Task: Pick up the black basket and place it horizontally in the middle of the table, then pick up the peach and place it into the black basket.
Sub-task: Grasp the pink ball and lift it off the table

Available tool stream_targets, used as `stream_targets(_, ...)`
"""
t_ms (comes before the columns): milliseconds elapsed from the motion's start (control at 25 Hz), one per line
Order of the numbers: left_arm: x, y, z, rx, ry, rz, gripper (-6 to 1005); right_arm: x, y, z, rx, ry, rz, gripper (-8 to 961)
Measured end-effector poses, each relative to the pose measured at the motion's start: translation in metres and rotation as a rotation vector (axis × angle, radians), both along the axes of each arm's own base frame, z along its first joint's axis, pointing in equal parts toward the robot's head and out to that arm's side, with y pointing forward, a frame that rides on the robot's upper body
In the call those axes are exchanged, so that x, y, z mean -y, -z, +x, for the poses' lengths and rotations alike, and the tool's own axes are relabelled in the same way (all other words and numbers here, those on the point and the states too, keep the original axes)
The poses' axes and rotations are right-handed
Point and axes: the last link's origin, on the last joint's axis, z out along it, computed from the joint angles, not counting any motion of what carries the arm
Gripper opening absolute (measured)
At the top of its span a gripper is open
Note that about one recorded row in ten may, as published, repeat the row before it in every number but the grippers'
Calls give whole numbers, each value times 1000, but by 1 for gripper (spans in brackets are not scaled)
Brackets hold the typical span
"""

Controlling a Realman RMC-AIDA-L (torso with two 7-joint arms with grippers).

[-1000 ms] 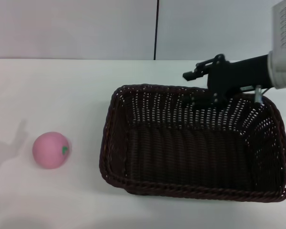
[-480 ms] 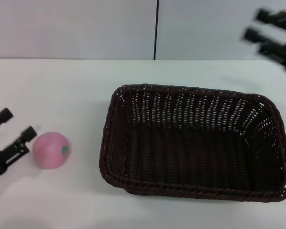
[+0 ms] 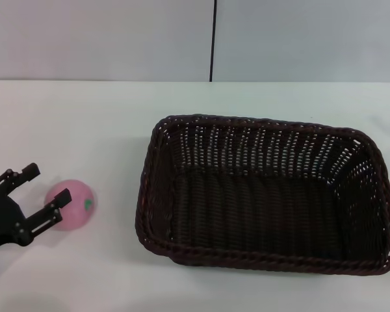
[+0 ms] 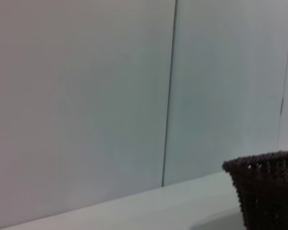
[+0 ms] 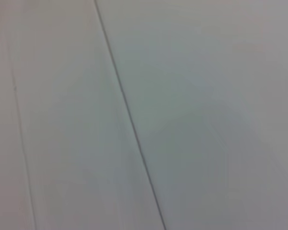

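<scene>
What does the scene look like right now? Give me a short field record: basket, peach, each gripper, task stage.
black basket: upright on the table, long side across the view, empty
peach: on the table, left of the basket, apart from it
left gripper: open, at the peach's left, peach not yet between the fingers, not closed on it
right gripper: not in view
task stage: basket looks placed; peach not yet picked up

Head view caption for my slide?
Open left gripper closing in on the peach beside the empty black basket.
</scene>
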Motion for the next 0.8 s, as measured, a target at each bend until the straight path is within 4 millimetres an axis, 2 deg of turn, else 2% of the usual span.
stream_targets(360, -1, 11, -2, -36, -3, -60, 715, 9, 13, 7, -38, 45, -38, 548)
stream_targets(760, -1, 18, -5, -76, -15, -96, 712, 6, 21, 13, -58, 104, -64, 548)
stream_targets(800, -1, 18, -6, -79, -16, -93, 670, 6, 22, 14, -60, 107, -67, 548)
